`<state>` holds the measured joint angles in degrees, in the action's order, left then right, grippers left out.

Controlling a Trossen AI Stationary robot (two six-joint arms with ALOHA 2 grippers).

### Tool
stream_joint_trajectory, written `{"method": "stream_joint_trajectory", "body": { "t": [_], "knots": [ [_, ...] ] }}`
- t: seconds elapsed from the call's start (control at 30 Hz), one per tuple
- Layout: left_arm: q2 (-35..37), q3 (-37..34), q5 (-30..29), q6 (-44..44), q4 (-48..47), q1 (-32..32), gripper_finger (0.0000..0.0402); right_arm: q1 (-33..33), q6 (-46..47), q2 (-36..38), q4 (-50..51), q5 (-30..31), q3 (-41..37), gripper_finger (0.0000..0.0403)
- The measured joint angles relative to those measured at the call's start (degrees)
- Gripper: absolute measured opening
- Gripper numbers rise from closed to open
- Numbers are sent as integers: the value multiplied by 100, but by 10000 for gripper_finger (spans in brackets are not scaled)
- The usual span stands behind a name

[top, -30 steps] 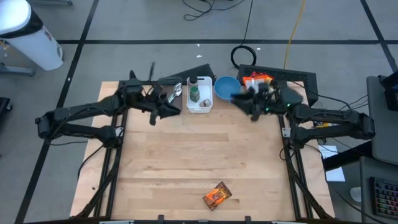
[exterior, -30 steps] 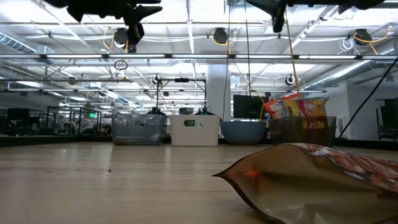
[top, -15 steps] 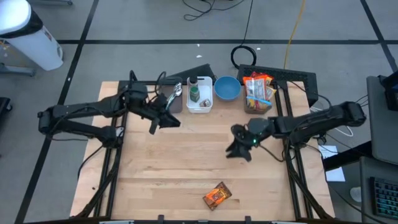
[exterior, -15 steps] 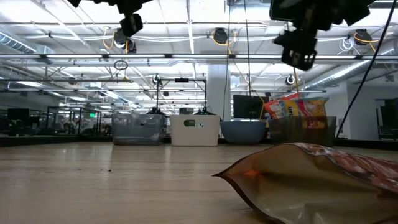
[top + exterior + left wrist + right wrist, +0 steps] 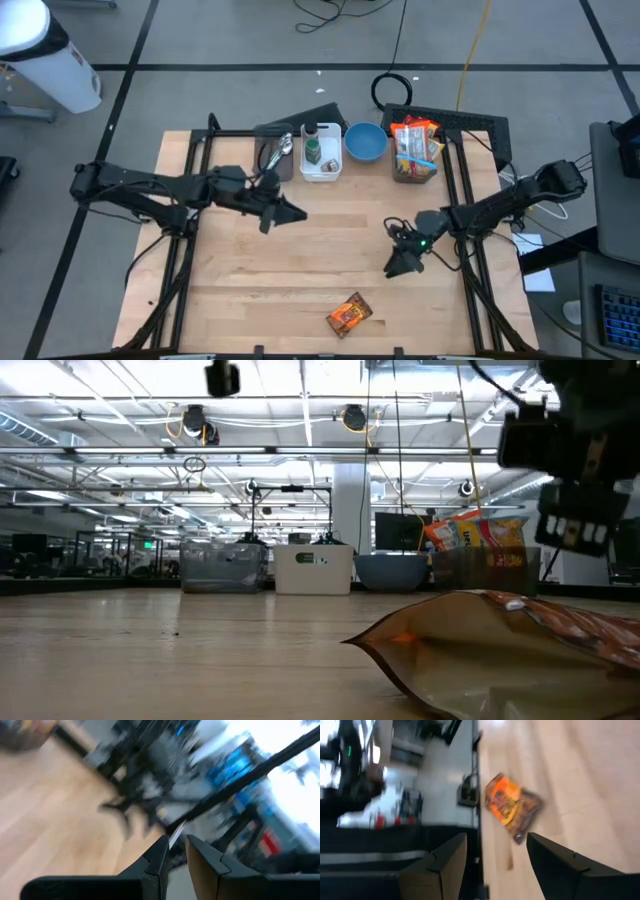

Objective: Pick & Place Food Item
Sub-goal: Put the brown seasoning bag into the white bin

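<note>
Right claw [image 5: 398,268] of mine hangs above the desk [image 5: 250,280] toward its right edge, fingers [image 5: 560,865] spread wide with nothing between them. Its wrist camera looks onto the orange snack packet [image 5: 512,806], which lies flat near the desk's front edge, apart from the claw. My left claw [image 5: 290,213] hovers over the desk's middle, its fingers [image 5: 157,857] drawn narrow and empty. Along the back edge stand a white bin [image 5: 320,152], a blue bowl [image 5: 365,141] and a box of snack bags [image 5: 414,150].
</note>
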<state>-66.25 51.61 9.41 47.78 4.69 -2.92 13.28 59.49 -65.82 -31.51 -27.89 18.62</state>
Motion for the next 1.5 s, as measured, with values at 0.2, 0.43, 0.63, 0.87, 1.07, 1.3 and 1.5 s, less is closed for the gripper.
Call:
{"method": "stream_joint_trajectory", "body": {
  "t": [0.2, 0.43, 0.63, 0.87, 1.07, 1.3, 1.5],
  "knots": [
    [-471, 24, -713, 438, 1097, -431, 72, 388, 261, -1, -250, 782, -366, 201],
    [-1022, 83, -850, 891, 1761, -557, 72, 597, 246, -357, -191, 1585, -301, 201],
    [-1256, 346, -795, 757, 1738, -543, 72, 579, 259, -1158, -602, 1422, -65, 201],
    [-1253, 437, -793, 508, 1487, -538, 72, 549, 282, -2152, -1062, 743, 422, 201],
    [-1249, 440, -729, 377, 1430, -549, 72, 549, 329, -2930, -1167, 180, 1050, 201],
    [-1249, 442, -597, 339, 1471, -622, 72, 547, 396, -3657, -1263, -228, 1638, 201],
    [-1249, 442, -593, 335, 1447, -750, 72, 543, 525, -3911, -1198, -232, 1776, 201]
  ]
}}
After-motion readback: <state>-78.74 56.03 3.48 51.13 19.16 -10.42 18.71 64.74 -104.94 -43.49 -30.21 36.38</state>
